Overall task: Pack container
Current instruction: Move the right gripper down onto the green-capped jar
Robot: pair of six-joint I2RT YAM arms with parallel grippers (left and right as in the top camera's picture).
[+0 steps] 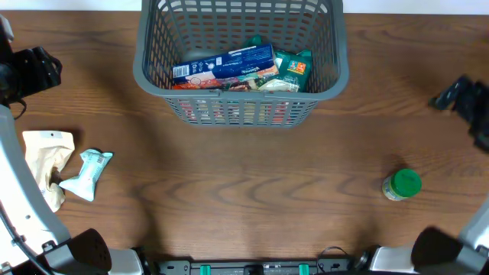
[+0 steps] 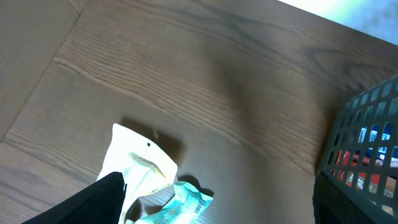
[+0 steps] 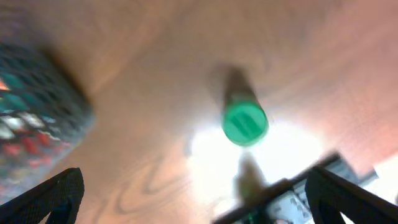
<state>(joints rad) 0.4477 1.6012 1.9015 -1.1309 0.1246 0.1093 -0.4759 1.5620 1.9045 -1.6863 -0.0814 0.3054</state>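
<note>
The container [image 1: 241, 93], a dark grey lattice basket, stands at the back centre. It holds a blue box [image 1: 225, 65], a green packet [image 1: 294, 69] and other packets. It also shows at the right edge of the left wrist view [image 2: 367, 143] and blurred at the left of the right wrist view [image 3: 37, 118]. My left gripper [image 1: 34, 69] is open and empty, raised at the far left; in its own view [image 2: 217, 211] it is above a cream pouch [image 2: 140, 162] and a teal packet [image 2: 186, 202]. My right gripper [image 1: 462, 99] is open and empty at the far right [image 3: 199, 205].
The cream pouch [image 1: 46, 160] and the teal packet [image 1: 88, 172] lie together on the wooden table at the front left. A green-lidded jar [image 1: 402, 185] stands at the front right and shows blurred in the right wrist view [image 3: 244, 121]. The arm bases sit at the front edge.
</note>
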